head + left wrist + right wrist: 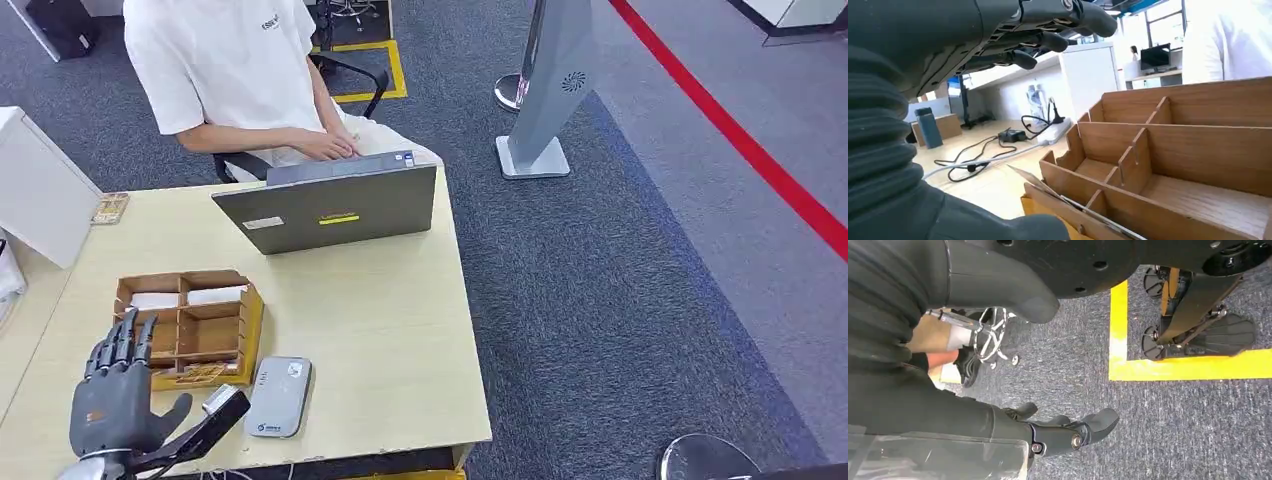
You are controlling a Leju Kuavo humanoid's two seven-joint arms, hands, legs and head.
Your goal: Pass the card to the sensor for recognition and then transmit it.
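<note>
While the left hand point(118, 390) hovers with its fingers spread and nothing in them, it sits just beside the near-left corner of the wooden organizer point(190, 325) — a sensible place to reach from, since the card stands upright in the narrow slot along the near side, away from the person point(240, 70) sitting at the laptop point(335, 205). In the left wrist view the fingers point(1048, 40) arch above the dividers of the box, apart from it. The grey card sensor point(278, 396) lies on the desk point(390, 330) just beside the organizer's near right corner, close enough for a short carry. No card has been picked yet, I judge. The right hand point(1068, 432) hangs over the carpet, fingers loosely curled and holding nothing — out of the way.
</note>
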